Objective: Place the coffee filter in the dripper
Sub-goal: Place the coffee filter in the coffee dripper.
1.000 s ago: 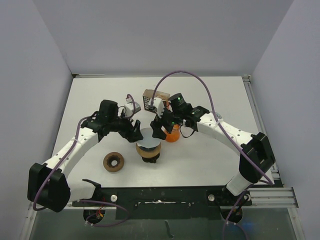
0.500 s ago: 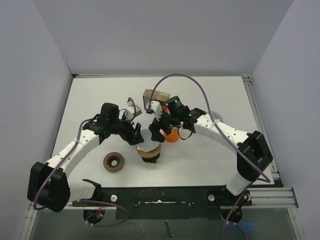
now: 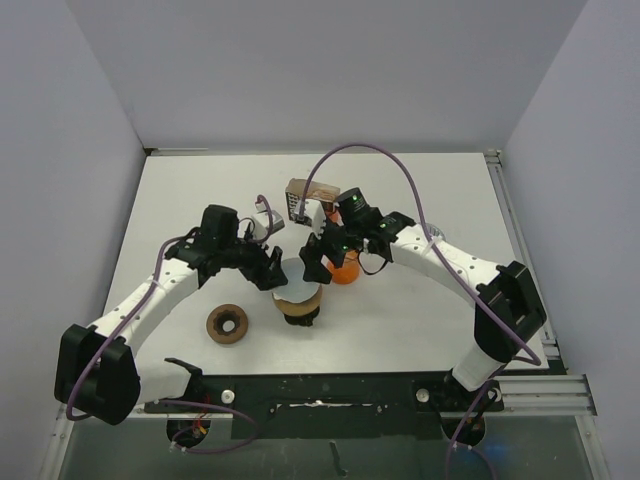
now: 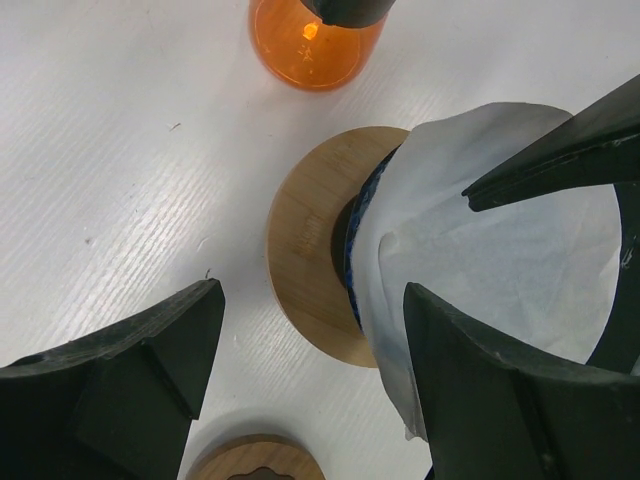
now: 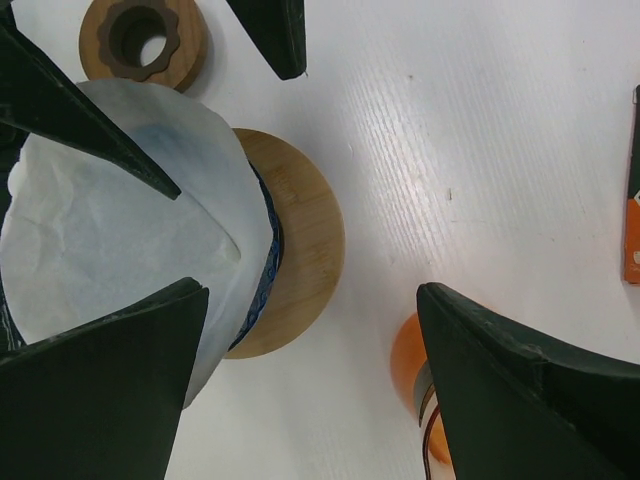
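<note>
The coffee filter (image 4: pixel 500 240) sat inside the dripper (image 4: pixel 362 225), its white paper rising above the blue rim and overhanging 1 side. The dripper stood on a round wooden base (image 4: pixel 305 260) on the counter (image 3: pixel 420 200). The left claw (image 4: pixel 310 292) was partly open, 1 finger over the filter, gripping nothing. The right claw (image 5: pixel 312 292) was spread wide and also empty, 1 finger over the filter. An orange cup (image 5: pixel 415 380) stood just beside the base, its contents not discernible. A wooden ring (image 5: pixel 145 38) lay near.

No legible text or numbers. Wooden base (image 4: pixel 300 250) shows a faint engraved mark, unreadable. Box (image 3: pixel 305 192) at the back bears dark print, too small to read.
</note>
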Controlling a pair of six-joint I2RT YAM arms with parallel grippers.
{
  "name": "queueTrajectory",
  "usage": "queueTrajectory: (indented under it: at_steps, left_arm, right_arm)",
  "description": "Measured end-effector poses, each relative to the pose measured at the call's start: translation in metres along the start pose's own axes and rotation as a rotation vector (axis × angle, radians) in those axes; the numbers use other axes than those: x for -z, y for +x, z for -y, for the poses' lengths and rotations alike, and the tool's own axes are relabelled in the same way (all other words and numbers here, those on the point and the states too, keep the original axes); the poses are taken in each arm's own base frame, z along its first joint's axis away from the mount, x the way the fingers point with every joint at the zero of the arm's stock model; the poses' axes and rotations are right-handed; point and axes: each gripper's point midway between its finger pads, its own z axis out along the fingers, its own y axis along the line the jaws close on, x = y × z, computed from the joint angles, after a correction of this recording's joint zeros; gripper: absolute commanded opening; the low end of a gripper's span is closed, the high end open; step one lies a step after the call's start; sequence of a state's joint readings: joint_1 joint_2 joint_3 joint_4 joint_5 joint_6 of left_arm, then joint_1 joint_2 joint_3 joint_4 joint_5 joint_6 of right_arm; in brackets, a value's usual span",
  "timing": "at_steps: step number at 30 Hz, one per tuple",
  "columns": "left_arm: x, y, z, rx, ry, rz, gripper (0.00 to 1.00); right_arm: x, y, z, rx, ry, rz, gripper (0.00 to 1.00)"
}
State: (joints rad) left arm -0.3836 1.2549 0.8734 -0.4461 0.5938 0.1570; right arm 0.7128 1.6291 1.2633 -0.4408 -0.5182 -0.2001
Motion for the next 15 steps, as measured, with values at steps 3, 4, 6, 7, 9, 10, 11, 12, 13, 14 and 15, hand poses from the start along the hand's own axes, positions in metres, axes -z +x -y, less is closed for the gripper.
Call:
queueTrajectory:
  at_steps: [3, 4, 6, 7, 9, 10, 11, 12, 13, 14, 15]
  left_arm:
    - [0.002, -0.004, 0.002, -0.016, 0.008, 0.003, 0.73]
    - [0.003, -0.006, 0.002, -0.021, 0.009, 0.004, 0.73]
    - [0.005, -0.011, 0.003, -0.039, 0.012, 0.013, 0.73]
    - [0.005, -0.013, 0.003, -0.045, 0.014, 0.016, 0.73]
    - [0.007, -0.018, 0.004, -0.059, 0.017, 0.025, 0.73]
    - [0.008, -0.019, 0.005, -0.064, 0.020, 0.028, 0.73]
    - [0.009, -0.021, 0.006, -0.070, 0.021, 0.032, 0.73]
    - [0.010, -0.022, 0.007, -0.078, 0.025, 0.035, 0.73]
    - [0.011, -0.023, 0.007, -0.081, 0.027, 0.035, 0.73]
    - [0.012, -0.024, 0.008, -0.084, 0.028, 0.036, 0.73]
    - [0.012, -0.025, 0.008, -0.088, 0.030, 0.037, 0.73]
  right_arm:
    - [0.004, -0.008, -0.002, 0.001, -0.020, 0.013, 0.91]
    - [0.005, -0.010, -0.003, 0.003, -0.026, 0.019, 0.92]
    - [0.008, -0.016, -0.003, 0.005, -0.033, 0.029, 0.93]
    - [0.009, -0.018, -0.004, 0.006, -0.038, 0.035, 0.94]
    - [0.011, -0.023, -0.005, 0.010, -0.047, 0.043, 0.95]
    - [0.012, -0.025, -0.006, 0.013, -0.051, 0.046, 0.95]
    - [0.012, -0.026, -0.007, 0.015, -0.054, 0.050, 0.95]
    - [0.013, -0.027, -0.007, 0.017, -0.059, 0.052, 0.96]
    - [0.014, -0.029, -0.008, 0.019, -0.062, 0.053, 0.96]
    - [0.014, -0.030, -0.009, 0.021, -0.065, 0.055, 0.96]
    - [0.015, -0.031, -0.009, 0.024, -0.068, 0.056, 0.96]
